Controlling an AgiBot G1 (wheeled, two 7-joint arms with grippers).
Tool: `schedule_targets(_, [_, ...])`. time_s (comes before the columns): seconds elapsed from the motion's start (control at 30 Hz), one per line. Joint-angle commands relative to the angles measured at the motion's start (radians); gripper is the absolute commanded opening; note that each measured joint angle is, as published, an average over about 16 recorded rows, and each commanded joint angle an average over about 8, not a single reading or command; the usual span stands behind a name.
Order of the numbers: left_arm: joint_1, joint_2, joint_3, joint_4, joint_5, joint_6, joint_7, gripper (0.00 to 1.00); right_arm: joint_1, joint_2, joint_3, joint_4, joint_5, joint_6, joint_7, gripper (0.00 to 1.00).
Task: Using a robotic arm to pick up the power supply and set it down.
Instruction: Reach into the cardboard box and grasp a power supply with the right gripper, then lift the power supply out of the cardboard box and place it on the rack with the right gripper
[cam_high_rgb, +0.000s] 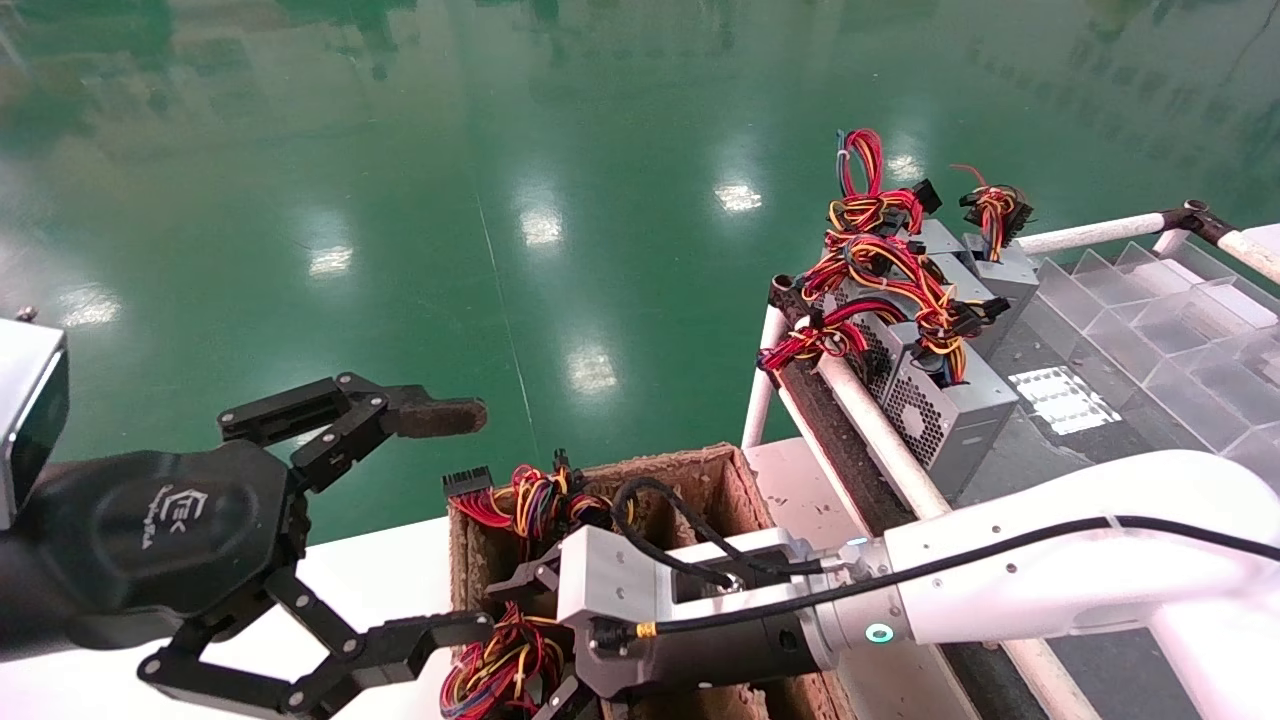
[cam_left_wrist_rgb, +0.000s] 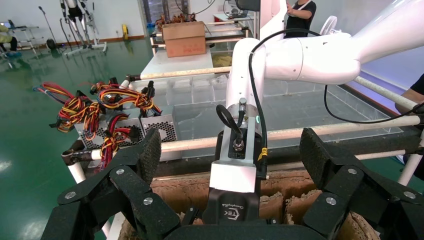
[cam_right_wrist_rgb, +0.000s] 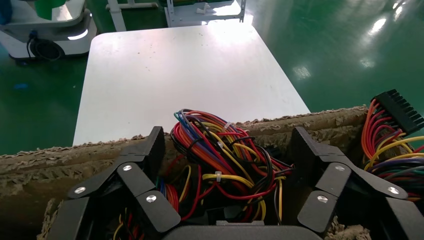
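My right gripper (cam_high_rgb: 532, 640) on the white robotic arm (cam_high_rgb: 1040, 570) reaches into a brown cardboard box (cam_high_rgb: 700, 475). In the right wrist view it (cam_right_wrist_rgb: 227, 150) stands open, one finger on each side of a bundle of red, yellow, orange and black wires (cam_right_wrist_rgb: 220, 165). The power supply's grey body under those wires is hidden. Several power supplies (cam_high_rgb: 950, 410) stand in a row on the rack beyond the box. My left gripper (cam_high_rgb: 445, 522) hangs open beside the box's left side, holding nothing, and faces the right wrist (cam_left_wrist_rgb: 235, 170).
The box (cam_right_wrist_rgb: 100, 160) sits at the edge of a white table (cam_right_wrist_rgb: 185, 75). White pipe rails (cam_high_rgb: 880, 430) border the rack. Clear plastic divider trays (cam_high_rgb: 1150, 330) lie behind the row. Another wire bundle with a black plug (cam_right_wrist_rgb: 395, 112) fills the neighbouring box cell. Green floor lies beyond.
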Motion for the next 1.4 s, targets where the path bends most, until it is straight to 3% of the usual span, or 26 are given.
schedule_targets(0.03, [0.000, 0.000, 0.000, 0.000, 0.000, 0.000, 0.000, 1.00, 0.001, -0.003, -0.002, -0.008, -0.004, 0.002, -0.003, 0.00])
schedule_targets(0.9, [0.000, 0.000, 0.000, 0.000, 0.000, 0.000, 0.000, 1.00, 0.018, -0.029, 0.000, -0.074, -0.005, 0.004, -0.041, 0.00])
schedule_targets(1.4, [0.000, 0.000, 0.000, 0.000, 0.000, 0.000, 0.000, 1.00, -0.036, 0.039, 0.092, 0.001, 0.109, 0.055, -0.038, 0.00])
